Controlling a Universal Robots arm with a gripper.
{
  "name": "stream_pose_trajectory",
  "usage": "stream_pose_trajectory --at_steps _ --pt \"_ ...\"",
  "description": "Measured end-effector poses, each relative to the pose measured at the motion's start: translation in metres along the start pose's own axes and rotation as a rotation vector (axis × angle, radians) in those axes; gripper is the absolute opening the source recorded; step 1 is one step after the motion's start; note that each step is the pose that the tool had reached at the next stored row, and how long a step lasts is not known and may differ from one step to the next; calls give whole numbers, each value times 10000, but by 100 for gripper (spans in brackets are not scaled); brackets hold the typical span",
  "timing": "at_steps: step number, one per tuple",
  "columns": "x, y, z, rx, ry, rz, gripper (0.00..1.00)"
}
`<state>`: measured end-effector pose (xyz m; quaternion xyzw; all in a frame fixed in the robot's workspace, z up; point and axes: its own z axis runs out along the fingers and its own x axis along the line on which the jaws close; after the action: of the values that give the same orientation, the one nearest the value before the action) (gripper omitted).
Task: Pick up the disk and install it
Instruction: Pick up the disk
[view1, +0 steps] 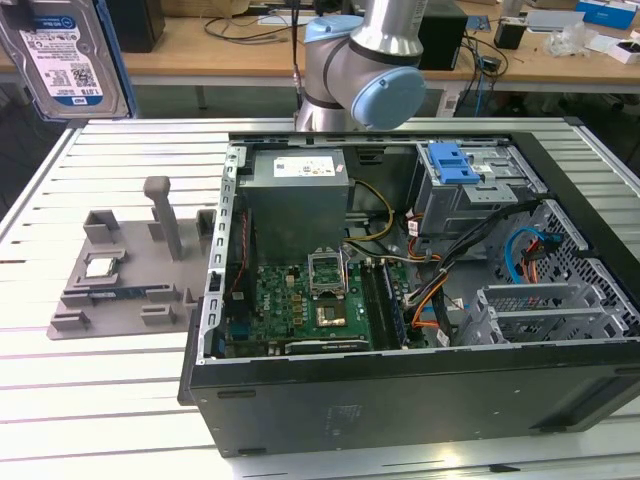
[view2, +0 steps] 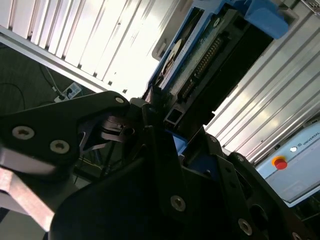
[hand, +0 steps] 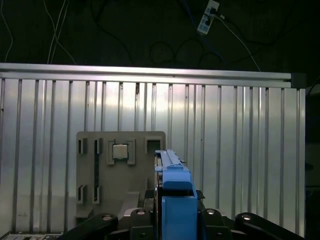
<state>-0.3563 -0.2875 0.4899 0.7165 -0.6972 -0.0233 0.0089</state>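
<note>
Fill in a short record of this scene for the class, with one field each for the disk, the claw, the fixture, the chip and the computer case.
disk: held up above the table, label facing the exterior view, blue rails along its edges
claw: shut on the disk
grey fixture: lies on the slatted table, at the exterior view's left of the case
chip: small silver square seated in the fixture
computer case: lies on its side, open, motherboard exposed

Slotted alu table, glare, 6–9 o'clock in exterior view. Wooden bench w/ cables at 12. Dark floor, power strip in first wrist view.
</note>
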Motion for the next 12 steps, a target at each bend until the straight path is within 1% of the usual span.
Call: stream_pose_trajectory --at_steps 4,6,10,12 --pt "0 0 0 0 -3 0 37" --pt "1 -28 -3 -3 -2 -1 37" --pt "5 -167 -7 2 -3 0 37" --pt "7 -264 -13 -1 -2 0 37"
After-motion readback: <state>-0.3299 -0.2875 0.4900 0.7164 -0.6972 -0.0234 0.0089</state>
